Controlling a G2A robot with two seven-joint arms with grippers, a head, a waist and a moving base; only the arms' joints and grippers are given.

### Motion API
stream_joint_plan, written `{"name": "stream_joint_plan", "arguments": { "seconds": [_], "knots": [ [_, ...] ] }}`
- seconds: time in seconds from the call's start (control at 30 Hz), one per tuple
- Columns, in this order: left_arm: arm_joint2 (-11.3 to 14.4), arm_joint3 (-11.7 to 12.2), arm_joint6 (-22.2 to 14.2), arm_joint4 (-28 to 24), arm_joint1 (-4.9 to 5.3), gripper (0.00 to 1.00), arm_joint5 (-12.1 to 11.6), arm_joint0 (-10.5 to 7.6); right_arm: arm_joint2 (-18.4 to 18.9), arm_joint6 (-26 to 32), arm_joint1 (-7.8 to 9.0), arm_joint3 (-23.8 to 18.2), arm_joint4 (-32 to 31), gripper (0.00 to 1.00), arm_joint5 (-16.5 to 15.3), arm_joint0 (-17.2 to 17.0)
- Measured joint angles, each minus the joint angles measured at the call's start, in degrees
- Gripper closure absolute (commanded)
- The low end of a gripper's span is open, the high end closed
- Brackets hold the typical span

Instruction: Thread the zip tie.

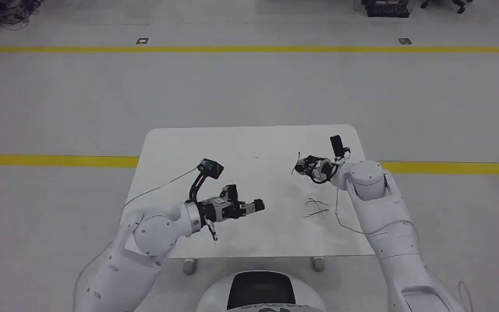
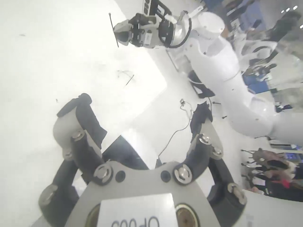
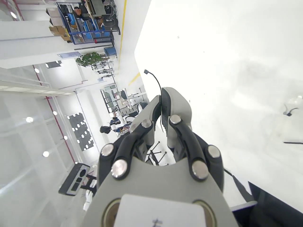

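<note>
Looking down from top view: noted right gripper [image 1: 302, 164] above right half of table [image 1: 234, 148], clamped on zip tie [image 1: 297, 158], one end poking past fingertips. Noted left gripper [image 1: 257, 206] nearer front edge, well apart from right gripper. Saw loose ties [image 1: 316, 209] flat on table, on right arm's side.

Left wrist view: saw left gripper [image 2: 142, 105] with jaws spread wide, holding nothing. Saw zip tie [image 2: 113, 30] roughly upright in right gripper [image 2: 119, 32] beyond.

Right wrist view: saw right gripper [image 3: 163, 95] pressed together on zip tie [image 3: 156, 79], head end curving out beyond tips, tail running back between pads.
</note>
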Motion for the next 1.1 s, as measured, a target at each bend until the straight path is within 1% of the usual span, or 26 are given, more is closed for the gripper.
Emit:
{"name": "stream_joint_plan", "arguments": {
  "seconds": [0.03,0.07,0.27,0.3,0.33,0.37,0.47,0.5,0.53,0.57,0.67,0.73,0.97,1.07,1.1],
  "knots": [
    [0.57,0.41,0.77,1.37,-0.03,0.00,0.66,-0.33,0.66,0.05,0.01,1.61,1.51,1.00,0.00,0.42],
    [0.67,0.52,1.04,1.71,-0.03,0.00,0.86,-0.39,0.92,0.13,0.03,2.24,2.06,1.00,0.00,0.62],
    [0.59,0.49,0.95,1.54,-0.03,0.00,0.79,-0.34,0.92,0.15,0.04,2.26,2.08,1.00,-0.04,0.63],
    [0.74,0.46,0.77,1.77,0.02,0.00,0.66,-0.51,0.82,-0.21,0.03,2.16,2.13,1.00,-0.20,0.49],
    [1.51,0.12,-0.36,3.17,0.19,0.00,0.08,-1.19,0.62,-0.99,0.00,1.93,2.34,1.00,-0.28,0.33],
    [2.45,-0.31,-1.80,5.40,0.33,0.00,-0.44,-1.90,0.51,-1.51,0.00,1.77,2.60,1.00,-0.18,0.30],
    [6.59,-1.35,-7.78,18.56,0.65,0.00,-2.40,-4.94,0.48,-2.44,0.06,1.72,3.64,1.00,0.01,0.61],
    [8.36,-1.27,-9.97,23.87,0.69,0.00,-3.21,-6.28,0.48,-2.61,0.11,1.92,3.90,1.00,0.01,0.80],
    [9.54,-0.96,-10.85,27.10,0.66,0.00,-3.33,-7.13,0.47,-2.68,0.15,2.25,3.99,1.00,0.01,0.99],
    [10.55,-0.45,-11.27,29.38,0.58,0.00,-3.33,-7.84,0.46,-2.70,0.21,2.77,4.00,1.00,0.01,1.25],
    [13.10,1.28,-13.12,35.04,0.55,0.00,-4.96,-10.32,0.39,-1.76,0.45,5.33,3.87,1.00,0.00,2.63],
    [14.16,1.77,-12.85,37.84,0.51,0.00,-4.82,-11.07,0.30,-1.25,0.59,6.13,3.39,1.00,0.00,3.37],
    [14.20,1.82,-12.53,38.04,0.49,0.00,-4.61,-11.04,0.30,-1.30,0.59,6.07,3.36,1.00,0.00,3.36],
    [15.26,1.97,-10.38,40.42,0.44,0.00,-4.92,-11.50,-0.25,-1.96,0.52,5.54,3.75,1.00,-0.76,2.80],
    [15.72,1.86,-9.15,40.24,0.28,0.00,-4.37,-11.90,-0.67,-2.13,0.47,5.22,4.12,1.00,-1.08,2.61]
  ]
}}
